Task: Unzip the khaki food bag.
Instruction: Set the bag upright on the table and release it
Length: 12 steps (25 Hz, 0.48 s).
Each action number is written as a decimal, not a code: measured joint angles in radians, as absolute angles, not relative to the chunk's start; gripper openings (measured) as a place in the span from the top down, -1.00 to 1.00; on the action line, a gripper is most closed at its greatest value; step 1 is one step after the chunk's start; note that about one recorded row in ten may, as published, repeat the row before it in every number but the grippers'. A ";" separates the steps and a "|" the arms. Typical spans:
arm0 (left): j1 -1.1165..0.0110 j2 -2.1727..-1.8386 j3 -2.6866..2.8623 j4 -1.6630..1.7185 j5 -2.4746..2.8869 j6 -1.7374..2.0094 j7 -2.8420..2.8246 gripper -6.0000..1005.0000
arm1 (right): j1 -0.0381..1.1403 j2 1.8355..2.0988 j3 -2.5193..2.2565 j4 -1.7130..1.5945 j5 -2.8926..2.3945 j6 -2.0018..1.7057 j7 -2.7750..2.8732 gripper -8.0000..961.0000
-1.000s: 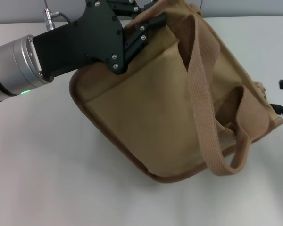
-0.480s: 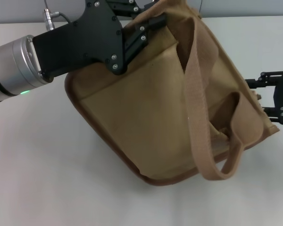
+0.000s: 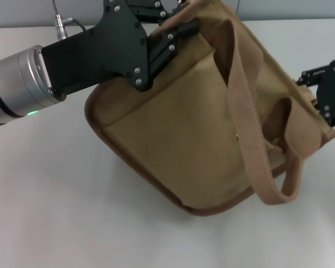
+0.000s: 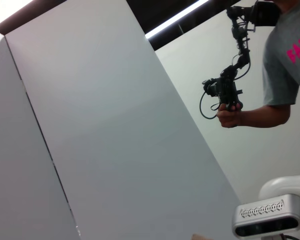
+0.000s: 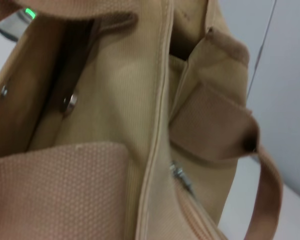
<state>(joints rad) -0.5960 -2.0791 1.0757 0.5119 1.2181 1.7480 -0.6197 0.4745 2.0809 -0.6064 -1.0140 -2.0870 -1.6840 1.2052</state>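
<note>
Khaki food bag (image 3: 178, 128) hangs tilted above the white table (image 3: 50, 201), pinched at its upper corner by the left gripper (image 3: 176, 30), whose fingers are clenched on the canvas there, probably to steady it so the zipper faces the other arm. From that grip the tan side panel slopes down to the brown-trimmed bottom edge, with a webbing handle (image 3: 251, 139) draped across it. The right gripper (image 3: 324, 92) sits at the bag's far end; its fingers are at least partly open, but I cannot tell whether they are moving. Its wrist camera shows the metal zipper pull (image 5: 181, 177) close by.
</note>
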 joint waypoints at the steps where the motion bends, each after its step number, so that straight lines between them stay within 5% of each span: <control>1: -0.595 -2.079 1.076 0.505 1.213 1.747 -0.618 0.59 | 0.471 2.080 -0.605 -1.019 -2.057 -1.680 1.208 0.37; 6: -0.593 -2.080 1.079 0.459 1.200 1.750 -0.599 0.59 | 0.473 2.078 -0.593 -1.039 -2.032 -1.676 1.225 0.66; 12: -0.584 -2.080 1.093 0.395 1.165 1.753 -0.569 0.59 | 0.476 2.079 -0.569 -1.075 -2.004 -1.638 1.269 0.74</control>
